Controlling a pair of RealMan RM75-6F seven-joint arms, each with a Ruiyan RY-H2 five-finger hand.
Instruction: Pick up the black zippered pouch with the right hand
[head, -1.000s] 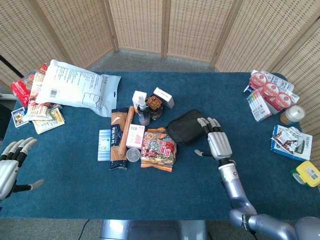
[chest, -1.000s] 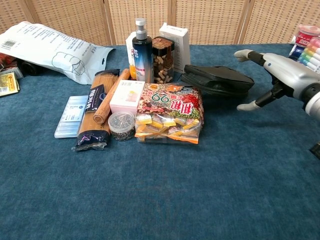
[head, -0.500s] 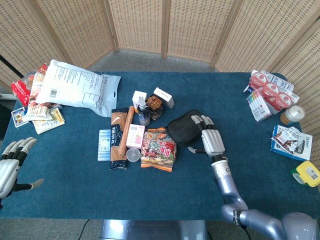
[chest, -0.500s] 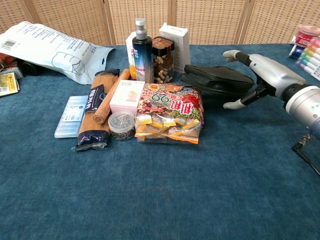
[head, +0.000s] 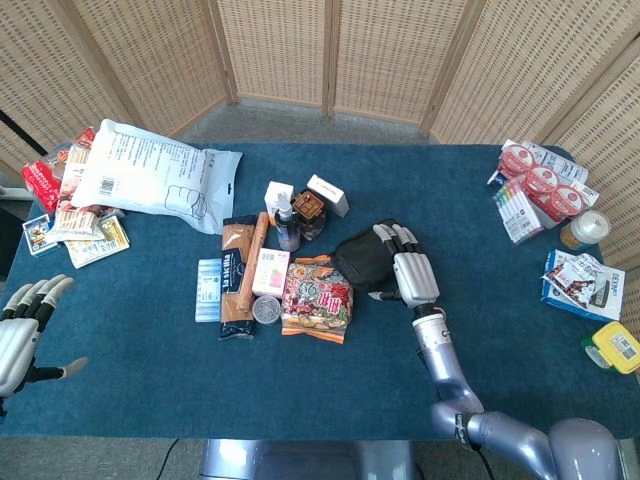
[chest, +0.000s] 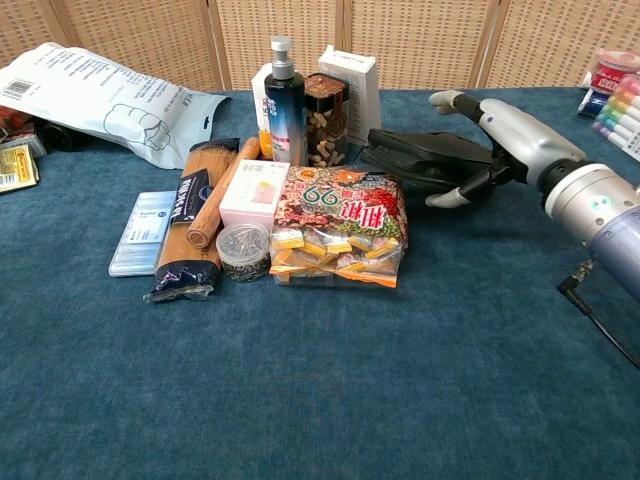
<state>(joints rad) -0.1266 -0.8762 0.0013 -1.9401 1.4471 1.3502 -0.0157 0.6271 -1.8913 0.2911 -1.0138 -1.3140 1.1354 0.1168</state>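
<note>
The black zippered pouch (head: 362, 259) (chest: 420, 158) lies flat on the blue table, right of the snack bag. My right hand (head: 410, 271) (chest: 492, 138) is over the pouch's right end, fingers spread across its top and the thumb low at its near edge. The fingers are not closed around it; the pouch still rests on the cloth. My left hand (head: 22, 335) hovers open at the table's near left corner, far from the pouch, and shows only in the head view.
A colourful snack bag (head: 318, 297), pink box (head: 271, 271), spaghetti pack (head: 240, 275), spray bottle (chest: 284, 100), nut jar (chest: 325, 120) and white boxes crowd the pouch's left side. A white mailer (head: 150, 176) lies far left. Yoghurt cups and markers (head: 535, 190) sit far right.
My right hand has slid left from beside the pouch onto its right end, the thumb coming in against the near edge. The left hand has stayed put.
</note>
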